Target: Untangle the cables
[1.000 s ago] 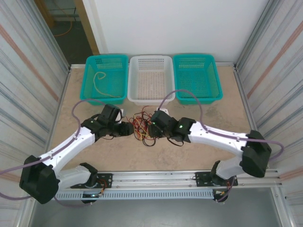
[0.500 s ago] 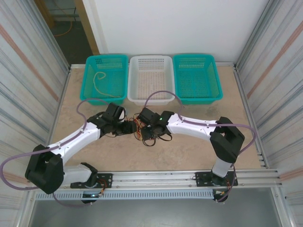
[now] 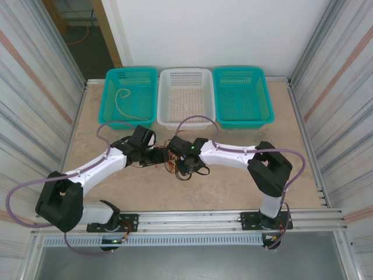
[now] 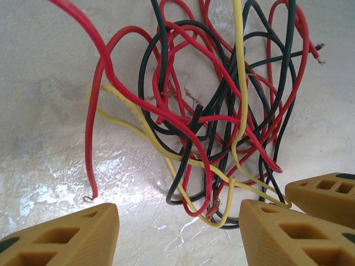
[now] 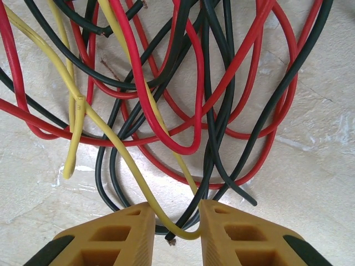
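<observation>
Along the far edge of the mottled beige stone-look table [image 3: 262, 175] stand three rectangular perforated plastic baskets side by side: a teal one on the left [image 3: 144, 87] holding a single pale yellow cord [image 3: 120, 100] curled in a loose loop on its mesh floor, a white one in the middle [image 3: 185, 96], and a second teal one on the right [image 3: 242, 96]. The cables [image 3: 172, 165], thin, smooth, glossy wires in red, black and yellow, lie on the bare table near its middle, in front of the white basket and between the two arms' tips. They are bunched into one knot of overlapping loops and hairpin bends. Up close, several cut ends show frayed copper strands. The left gripper [image 4: 177, 233] has its tan, ribbed, wedge-shaped fingers [image 4: 61, 235] spread wide apart, just above the table at the near fringe of the tangle. A yellow loop and a red wire end reach into the space between them without touching either finger. The right gripper [image 5: 177, 213] has matching tan fingers [image 5: 111, 238] drawn close but not together. A yellow wire bends through the narrow slot between them beside a black wire's stripped end, and the slot is wider than either wire.
</observation>
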Robot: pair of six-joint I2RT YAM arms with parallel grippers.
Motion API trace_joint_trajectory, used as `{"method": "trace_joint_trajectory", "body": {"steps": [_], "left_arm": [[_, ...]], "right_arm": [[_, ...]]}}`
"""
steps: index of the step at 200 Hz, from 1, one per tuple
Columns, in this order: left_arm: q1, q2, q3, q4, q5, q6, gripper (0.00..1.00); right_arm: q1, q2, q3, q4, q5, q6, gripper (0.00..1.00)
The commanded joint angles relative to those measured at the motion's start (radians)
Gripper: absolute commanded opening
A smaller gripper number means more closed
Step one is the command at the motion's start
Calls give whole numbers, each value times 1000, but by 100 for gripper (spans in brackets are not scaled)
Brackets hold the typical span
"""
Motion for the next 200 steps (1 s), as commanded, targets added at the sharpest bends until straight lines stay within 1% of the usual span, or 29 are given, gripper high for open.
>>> {"method": "trace_joint_trajectory", "body": {"steps": [1,17,36,45,55,92,109,134,156,178,200], "left_arm": [[8,15,23,4,0,-8,60],[9,18,23,3,1,-6,60],[11,21,23,2,1,-6,60],[12,22,23,2,2,-4,60],[13,22,20,4,2,-4,60],[21,26,17,7,9,-3,60],[27,25,13,8,10,0,60],[35,27,8,14,15,-2,59],[37,35,8,14,18,-3,58],[37,38,6,16,21,-3,58],[40,41,2,19,21,-3,58]], "right_arm": [[4,9,35,-22,17,-19,29],[4,4,45,-25,16,-19,33],[9,2,63,-35,30,-23,43],[7,8,74,-42,38,-29,45],[5,24,90,-51,43,-40,44],[-4,82,130,-68,41,-75,32],[-4,92,136,-63,30,-86,32],[1,110,152,-61,23,-104,35],[-1,129,175,-70,29,-114,31],[6,133,195,-87,33,-117,38],[26,119,202,-103,53,-116,40]]}}
